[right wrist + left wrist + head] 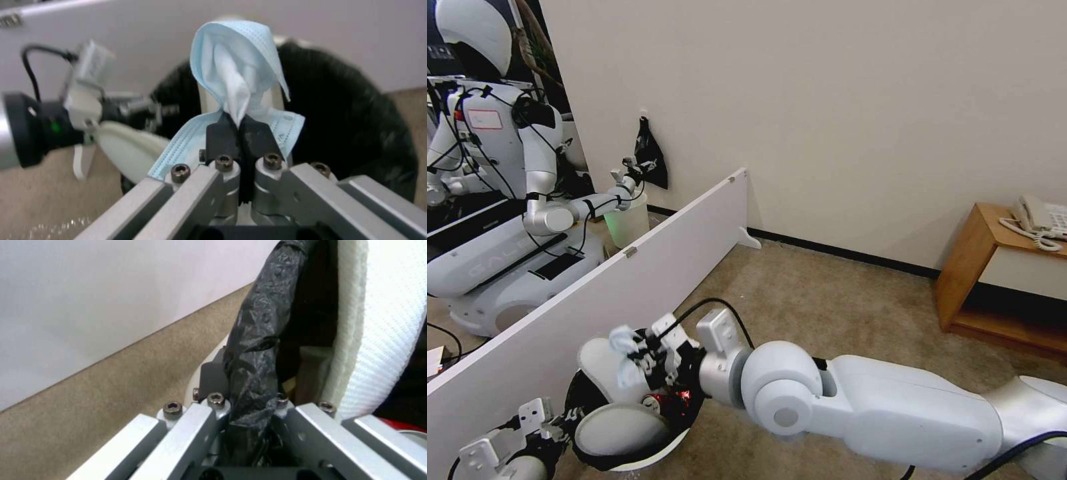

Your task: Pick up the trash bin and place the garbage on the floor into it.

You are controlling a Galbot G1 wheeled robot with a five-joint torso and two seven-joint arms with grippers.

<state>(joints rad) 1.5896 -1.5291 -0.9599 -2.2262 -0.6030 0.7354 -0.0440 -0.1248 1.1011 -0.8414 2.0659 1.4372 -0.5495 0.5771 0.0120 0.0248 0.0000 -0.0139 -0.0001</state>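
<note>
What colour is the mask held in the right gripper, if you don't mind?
Light blue, white inside: the mask, best in the right wrist view.

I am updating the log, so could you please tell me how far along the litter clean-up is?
Well along. Done: the left hand is clamped on the bag-lined rim of the trash bin, and two white slippers and a red can already sit inside. In hand: the right hand pinches a pale blue mask over the bin's mouth. Left: releasing it. The carpet in view shows no other litter.

even soft indoor light, head view edges bowed, wrist view backgrounds blurred
</note>
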